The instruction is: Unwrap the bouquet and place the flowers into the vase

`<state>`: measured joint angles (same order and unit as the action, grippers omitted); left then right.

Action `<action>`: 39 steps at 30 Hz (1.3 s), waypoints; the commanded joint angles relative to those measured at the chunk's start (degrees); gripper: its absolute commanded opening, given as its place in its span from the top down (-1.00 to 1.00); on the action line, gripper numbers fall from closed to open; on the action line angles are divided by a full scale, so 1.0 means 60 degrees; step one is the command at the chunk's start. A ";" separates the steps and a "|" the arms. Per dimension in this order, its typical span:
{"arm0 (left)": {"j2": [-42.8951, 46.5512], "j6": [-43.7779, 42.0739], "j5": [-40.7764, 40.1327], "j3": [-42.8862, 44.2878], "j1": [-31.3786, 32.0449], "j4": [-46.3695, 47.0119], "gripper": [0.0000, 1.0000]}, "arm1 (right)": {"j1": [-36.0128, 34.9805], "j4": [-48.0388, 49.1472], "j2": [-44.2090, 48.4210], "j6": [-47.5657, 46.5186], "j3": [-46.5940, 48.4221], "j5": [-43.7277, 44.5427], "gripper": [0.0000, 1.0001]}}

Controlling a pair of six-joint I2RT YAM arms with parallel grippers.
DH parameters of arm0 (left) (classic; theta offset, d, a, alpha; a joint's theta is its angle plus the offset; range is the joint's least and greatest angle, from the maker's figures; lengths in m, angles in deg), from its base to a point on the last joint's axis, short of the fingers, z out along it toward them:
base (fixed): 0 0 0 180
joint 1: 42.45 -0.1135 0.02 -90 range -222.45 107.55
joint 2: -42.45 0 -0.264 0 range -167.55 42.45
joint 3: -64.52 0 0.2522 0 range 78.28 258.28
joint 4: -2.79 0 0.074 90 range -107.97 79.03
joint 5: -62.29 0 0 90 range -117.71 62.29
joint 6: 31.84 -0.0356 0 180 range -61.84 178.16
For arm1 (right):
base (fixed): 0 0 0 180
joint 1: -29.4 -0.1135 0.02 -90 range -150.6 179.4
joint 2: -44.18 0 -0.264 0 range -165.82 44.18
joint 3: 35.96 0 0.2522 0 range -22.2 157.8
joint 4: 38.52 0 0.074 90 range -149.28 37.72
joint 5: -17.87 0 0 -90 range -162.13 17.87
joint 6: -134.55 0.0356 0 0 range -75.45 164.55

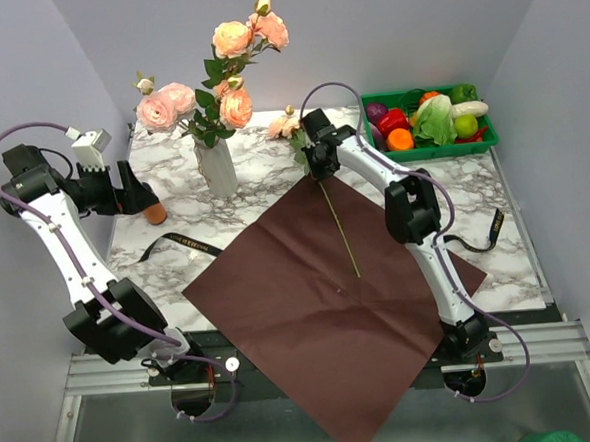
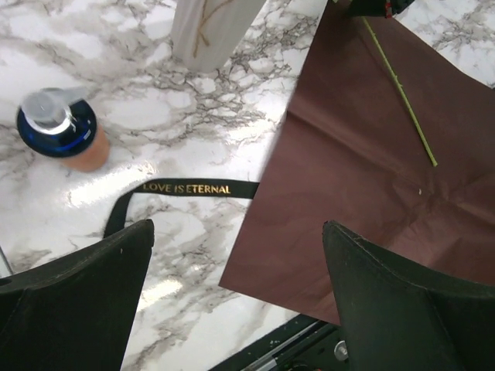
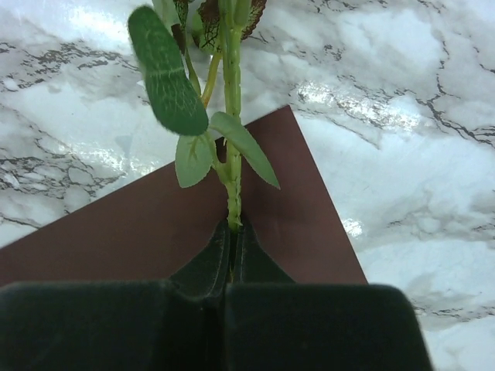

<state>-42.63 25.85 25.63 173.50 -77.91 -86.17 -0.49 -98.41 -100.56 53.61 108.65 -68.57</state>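
Pinching the last loose rose (image 1: 342, 228) with the right hand (image 3: 230, 236): pads pressed together on the thin stem just under the lowest leaves. Bloom ahead of the fingertips, long bare tail trailing back behind the wrist across the dark red paper (image 1: 311, 320).

Vase (image 1: 217, 166) off to that hand's left on the table (image 1: 263, 183), well apart, already carrying the other flowers (image 1: 221, 75) in a narrow neck.

Left hand (image 2: 238, 236) spread wide, gripping nothing, hanging over the black ribbon (image 2: 186, 188). Orange bottle (image 2: 66, 131) ahead and to its left, vase base further ahead, nothing touching.

Risks, as judged:
- Slim round stem in a flat pinch — likely to roll or slide on the lift, leaving the rose hanging crooked.
- Grip set high, so the free tail swings; hard to aim at a small opening.
- Crowded neck: could snag on leaves already there, push seated stems out, or shove the vase sideways and topple it — nothing bracing it, the left hand standing clear.
- Could drag the paper if the tail catches on it.
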 commanded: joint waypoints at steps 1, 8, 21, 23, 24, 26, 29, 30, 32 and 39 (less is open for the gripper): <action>0.0820 0.0713 -0.0687 -0.1001 0.0051 0.0887 -0.98 | 0.0030 -0.0033 0.1018 0.0159 -0.0755 -0.0108 0.99; 0.1083 0.0420 -0.0497 -0.1704 0.0037 0.0550 -0.97 | -0.0028 0.2086 0.5145 0.0906 -0.4225 -0.0402 0.99; 0.1787 0.0112 -0.0277 -0.1500 0.0036 -0.0211 -0.98 | -0.1271 0.7074 1.2094 0.0105 -0.8782 0.0741 0.99; 0.1802 0.0112 -0.0189 -0.1427 0.0051 -0.0313 -0.98 | -0.2059 0.8619 1.2931 -0.1037 -0.9238 0.0727 0.99; 0.1773 0.0112 -0.0160 -0.1369 0.0051 -0.0357 -0.97 | -0.2311 0.9626 1.3049 -0.1389 -0.9297 0.0509 0.99; 0.1700 0.0142 -0.0058 -0.1266 0.0051 -0.0488 -0.97 | -0.3026 1.0904 1.3138 -0.2775 -0.9444 -0.0220 0.99; 0.1306 0.0055 0.0394 -0.0638 0.0037 -0.1173 -0.97 | -0.3731 1.3118 1.2629 -0.4448 -0.9402 -0.1059 0.99; 0.1173 0.0010 0.0527 -0.0201 0.0051 -0.1366 -0.97 | -0.3763 1.3659 1.2379 -0.4469 -0.9183 -0.1191 0.99; 0.0823 0.0141 0.0660 0.0241 0.0051 -0.1558 -0.97 | -0.3793 1.4102 1.1983 -0.4193 -0.8597 -0.1702 0.99; 0.0162 0.0465 0.0836 0.1004 0.0051 -0.1455 -0.98 | -0.3881 1.6390 0.9391 -0.3709 -0.6314 -0.3345 0.99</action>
<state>-39.44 27.99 27.46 177.31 -77.70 -87.59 -23.20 -9.26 -38.07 31.19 62.16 -81.23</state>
